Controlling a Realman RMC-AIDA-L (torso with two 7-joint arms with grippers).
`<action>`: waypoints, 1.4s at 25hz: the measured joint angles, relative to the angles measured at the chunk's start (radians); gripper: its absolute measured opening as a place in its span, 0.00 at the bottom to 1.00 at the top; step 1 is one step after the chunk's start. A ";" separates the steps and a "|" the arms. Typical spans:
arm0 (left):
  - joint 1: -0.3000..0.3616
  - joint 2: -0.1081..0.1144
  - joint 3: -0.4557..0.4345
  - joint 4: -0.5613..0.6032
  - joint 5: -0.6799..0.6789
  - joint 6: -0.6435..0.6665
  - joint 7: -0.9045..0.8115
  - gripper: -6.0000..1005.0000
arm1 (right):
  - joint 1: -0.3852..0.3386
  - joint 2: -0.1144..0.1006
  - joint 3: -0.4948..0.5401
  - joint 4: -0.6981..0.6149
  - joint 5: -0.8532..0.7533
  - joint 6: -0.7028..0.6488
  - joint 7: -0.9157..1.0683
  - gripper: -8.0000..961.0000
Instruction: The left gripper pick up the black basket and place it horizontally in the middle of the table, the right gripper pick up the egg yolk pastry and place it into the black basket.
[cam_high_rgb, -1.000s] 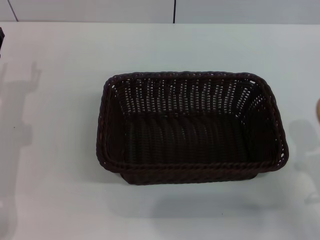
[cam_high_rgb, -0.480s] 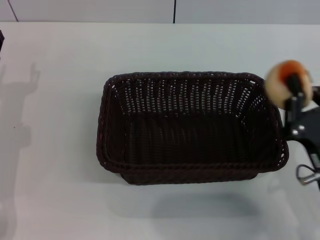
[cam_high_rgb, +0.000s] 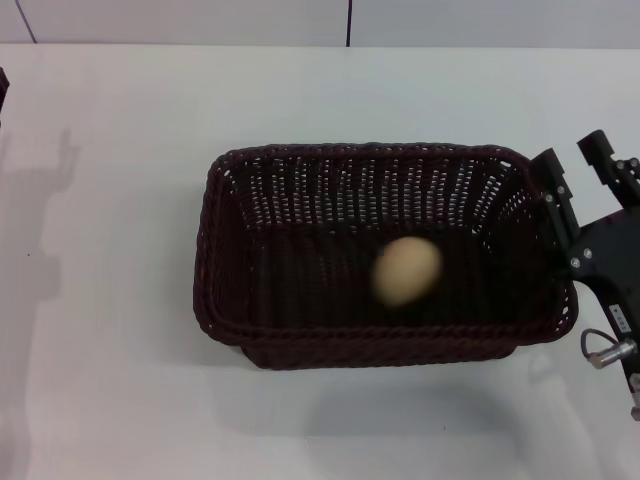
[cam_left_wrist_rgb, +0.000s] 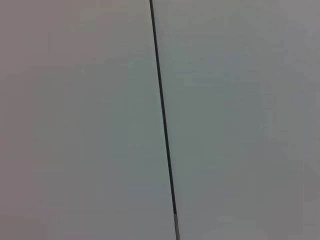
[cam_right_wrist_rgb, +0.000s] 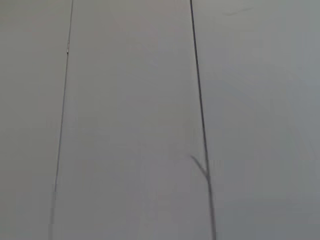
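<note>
Pastry (cam_high_rgb: 407, 270), blurred and pale, is seen inside the black basket (cam_high_rgb: 232, 300), over its floor near the front wall; whether it has landed cannot be told. The right tool (cam_high_rgb: 581, 161) is partly open and empty just beside the basket's right rim, judged to be for release. The basket's long axis is laid left-to-right, mid-surface (cam_high_rgb: 110, 390), opening upward. The left tool is not seen.

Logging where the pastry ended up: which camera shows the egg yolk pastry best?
The head view: the egg yolk pastry appears blurred inside the black basket, with the right gripper open beside the rim. Both wrist views show only plain pale panels, no pastry.
</note>
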 joint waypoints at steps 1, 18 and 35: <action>0.001 0.000 0.000 0.000 0.000 0.000 0.000 0.78 | -0.006 0.000 0.006 0.000 0.002 -0.002 0.000 0.36; 0.059 0.003 0.029 0.031 0.001 -0.001 -0.092 0.78 | -0.253 0.003 0.326 -0.177 0.268 -0.053 0.192 0.87; 0.076 0.000 0.029 0.035 0.000 0.009 -0.092 0.78 | -0.258 0.006 0.340 -0.176 0.274 -0.041 0.196 0.88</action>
